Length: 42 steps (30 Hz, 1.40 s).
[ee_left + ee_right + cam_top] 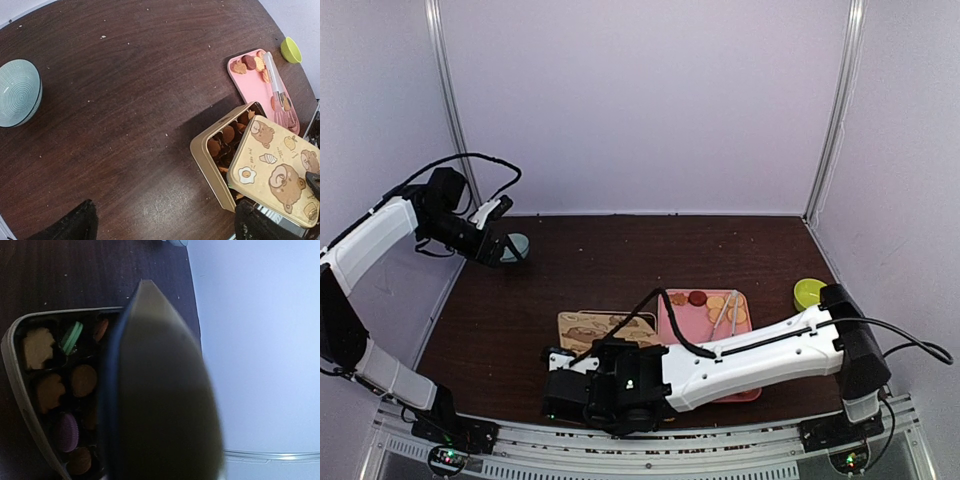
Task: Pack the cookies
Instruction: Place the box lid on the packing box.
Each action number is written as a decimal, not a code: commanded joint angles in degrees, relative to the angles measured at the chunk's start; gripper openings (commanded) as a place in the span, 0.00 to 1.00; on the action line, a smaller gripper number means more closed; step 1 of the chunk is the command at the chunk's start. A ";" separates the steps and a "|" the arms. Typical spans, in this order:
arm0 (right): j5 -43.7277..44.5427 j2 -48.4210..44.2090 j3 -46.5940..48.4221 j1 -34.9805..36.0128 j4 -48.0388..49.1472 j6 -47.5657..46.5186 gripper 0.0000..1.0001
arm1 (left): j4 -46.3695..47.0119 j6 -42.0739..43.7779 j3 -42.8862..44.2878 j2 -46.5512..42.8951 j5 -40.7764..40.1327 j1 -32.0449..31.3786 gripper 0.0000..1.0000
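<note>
A gold tin (207,152) holds several cookies (226,135), tan, green and purple in the right wrist view (82,380). Its bear-printed lid (277,172) is tilted over the tin's near side. My right gripper (610,350) is at that lid and looks shut on its edge. The lid's dark underside (160,390) fills the middle of the right wrist view and hides the fingers. More cookies (697,298) lie on a pink tray (685,325) beside metal tongs (725,312). My left gripper (160,231) is open and empty, high over bare table at the far left.
A teal bowl (517,245) sits at the far left, just by my left gripper. A small yellow-green cup (809,293) stands right of the tray. My right arm lies across the front of the table.
</note>
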 commanded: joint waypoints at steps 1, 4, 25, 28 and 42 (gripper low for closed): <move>-2.48 2.08 1.34 1.09 -4.10 2.63 0.13 | 1.80 1.48 -0.67 -0.95 2.15 0.19 0.98; -2.01 3.03 1.37 1.07 -4.53 3.08 0.13 | 1.84 1.71 -0.80 -0.74 3.07 0.18 0.98; -25.22 1.73 -1.42 -0.81 -0.01 7.39 0.73 | 2.38 4.99 -4.32 2.73 1.88 -1.30 0.98; -25.88 2.55 -0.56 -1.82 0.35 7.65 0.75 | 2.96 4.86 -4.90 3.24 1.75 -1.63 0.98; -30.08 5.29 1.50 -4.63 0.01 12.81 0.78 | 3.25 5.62 -5.38 4.41 2.54 -2.61 0.98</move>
